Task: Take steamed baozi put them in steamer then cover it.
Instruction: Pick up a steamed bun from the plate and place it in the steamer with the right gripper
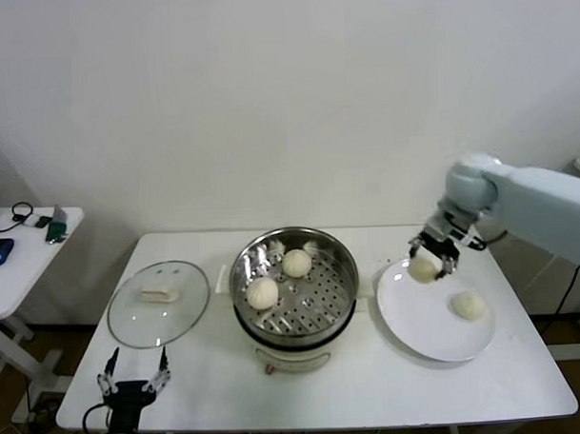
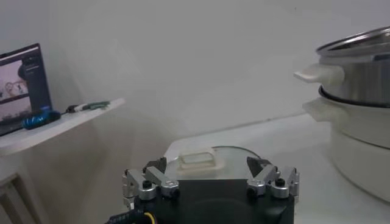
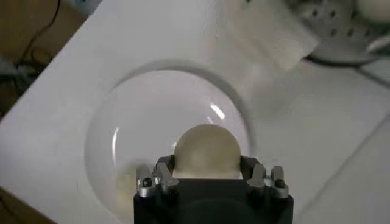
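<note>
Sitting between the right hand's (image 1: 431, 260) fingers: one baozi (image 1: 424, 268).

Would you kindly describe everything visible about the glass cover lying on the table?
The cover is a round lid of clear glass with a thin metal rim and a cream-white oblong handle at its centre. It lies flat, handle up, on the white table to the robot's left of the steamer, apart from it. Nothing grips it; the open left gripper hovers just in front of it.

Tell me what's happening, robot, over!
Right hand shut on small cream-white bun above flat white plate. Left hand open, parked. Path clear.
</note>
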Available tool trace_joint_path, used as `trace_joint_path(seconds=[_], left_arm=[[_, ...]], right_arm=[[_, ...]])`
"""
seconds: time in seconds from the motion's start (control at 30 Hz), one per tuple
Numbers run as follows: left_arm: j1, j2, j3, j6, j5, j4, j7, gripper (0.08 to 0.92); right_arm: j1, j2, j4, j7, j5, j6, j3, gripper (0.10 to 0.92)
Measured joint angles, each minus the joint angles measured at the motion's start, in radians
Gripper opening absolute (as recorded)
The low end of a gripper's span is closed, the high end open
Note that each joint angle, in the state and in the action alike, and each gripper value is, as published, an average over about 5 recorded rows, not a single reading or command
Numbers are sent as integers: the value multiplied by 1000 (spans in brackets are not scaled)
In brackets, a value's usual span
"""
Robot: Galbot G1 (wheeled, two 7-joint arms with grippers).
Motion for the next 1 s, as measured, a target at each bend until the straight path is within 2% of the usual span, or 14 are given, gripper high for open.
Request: trace_joint_path(seconds=[0.4,1.0], left_arm=[[3,4,7,6,2,3,0,823],[4,14,3,13,-5,-3,0,823]], right_arm=[[86,177,144,-16,-74,167,20,689],[-47,479,100,-28,-99,256,22,693]])
